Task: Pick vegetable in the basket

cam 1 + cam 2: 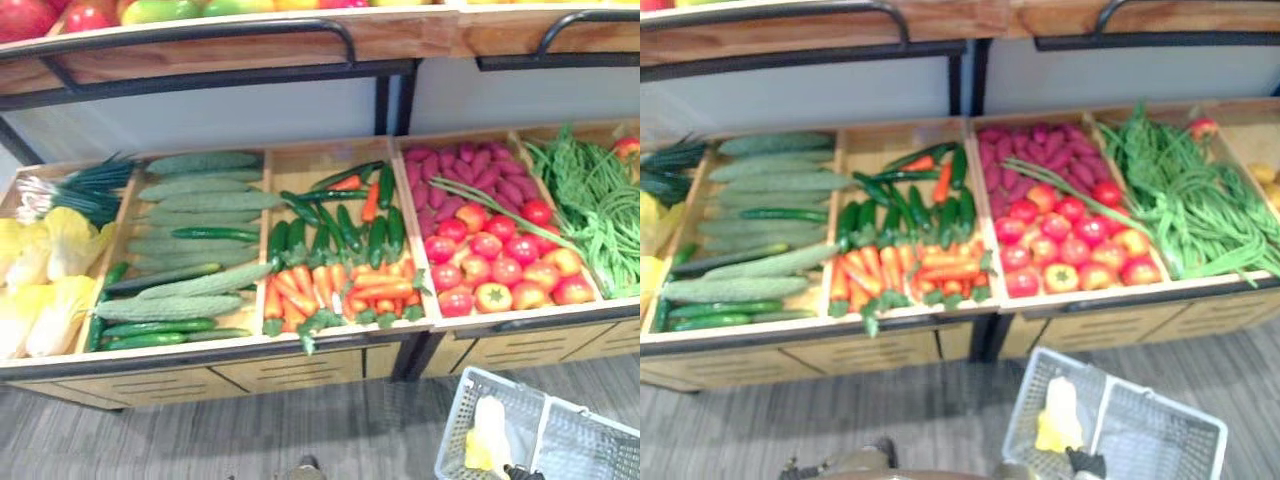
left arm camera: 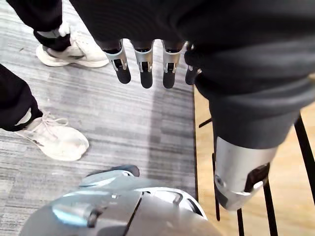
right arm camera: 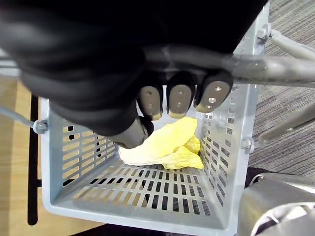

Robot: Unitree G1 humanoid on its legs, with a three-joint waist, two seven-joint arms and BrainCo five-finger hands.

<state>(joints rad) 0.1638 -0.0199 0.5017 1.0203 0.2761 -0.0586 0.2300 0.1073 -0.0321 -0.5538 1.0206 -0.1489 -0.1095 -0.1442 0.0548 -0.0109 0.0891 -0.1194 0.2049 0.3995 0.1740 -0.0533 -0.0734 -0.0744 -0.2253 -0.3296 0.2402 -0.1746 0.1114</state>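
Note:
A grey plastic basket (image 1: 548,402) hangs low at the right in front of the stand. A pale yellow leafy vegetable (image 3: 162,145) lies inside it, seen from above as the yellow vegetable (image 1: 1058,420). My right hand (image 3: 179,98) is shut on the basket's handle (image 3: 275,69), fingers curled round the bar. My left hand (image 2: 142,61) hangs over the floor with straight fingers and holds nothing. The wooden stand holds yellow cabbages (image 1: 40,280), cucumbers (image 1: 190,230), carrots (image 1: 340,290), tomatoes (image 1: 500,260) and green beans (image 1: 590,200).
Scallions (image 1: 80,190), dark green peppers (image 1: 340,225) and purple sweet potatoes (image 1: 470,170) fill other bins. An upper shelf (image 1: 200,45) with fruit overhangs the back. A person's white shoes (image 2: 54,140) stand on the grey floor beside my left hand.

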